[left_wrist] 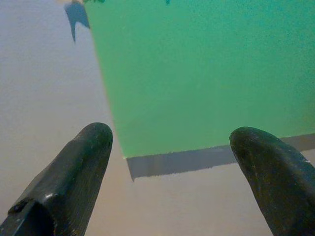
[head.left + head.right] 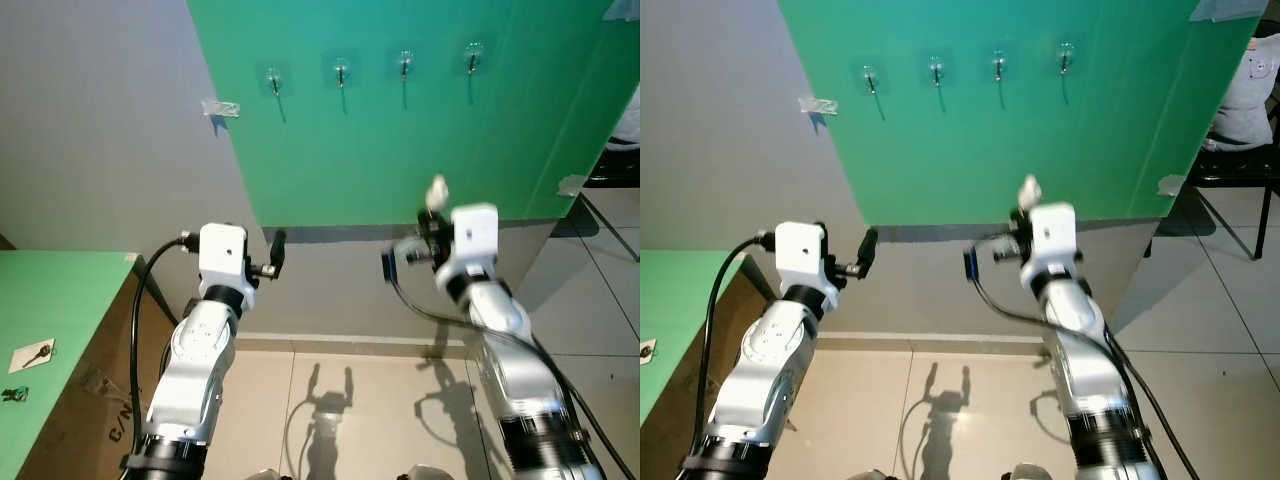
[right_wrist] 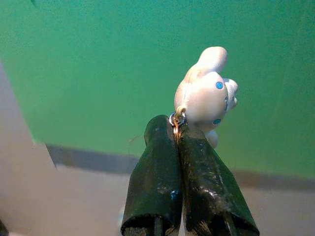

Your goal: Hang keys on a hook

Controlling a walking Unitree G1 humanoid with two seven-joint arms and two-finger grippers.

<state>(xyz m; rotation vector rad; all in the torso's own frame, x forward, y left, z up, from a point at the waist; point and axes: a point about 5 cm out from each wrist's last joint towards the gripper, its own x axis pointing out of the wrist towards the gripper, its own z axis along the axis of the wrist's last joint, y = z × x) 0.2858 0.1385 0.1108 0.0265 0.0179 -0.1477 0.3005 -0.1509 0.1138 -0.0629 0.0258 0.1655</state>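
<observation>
1. The right gripper [image 3: 178, 129] has its jaws clamped together on the small metal ring of a keychain, whose white figurine charm [image 3: 206, 96] with blue dots sticks up above the fingertips. The keys themselves cannot be made out in the grip.
2. The left gripper [image 1: 170, 162] is raised in front of the robot with its jaws wide apart and nothing between them, pointing at the lower edge of the green panel [image 1: 206, 69].
3. From the head views, the right gripper [image 2: 432, 215] holds the charm up in front of the panel's lower part, well below the row of hooks and sideways between the third and fourth from the left.
4. Four small hooks sit in a row near the top of the panel: first hook [image 2: 273, 80], second hook [image 2: 341, 72], third hook [image 2: 405, 64], fourth hook [image 2: 473, 56]. All four look bare.
5. Off to the robot's left, a green table [image 2: 60, 300] carries another key [image 2: 38, 353] lying on a white card.
6. Judged progress: the pickup is done and the keychain is carried to the wall; raising it, lining the ring with a hook, slipping it on and releasing all remain.
</observation>
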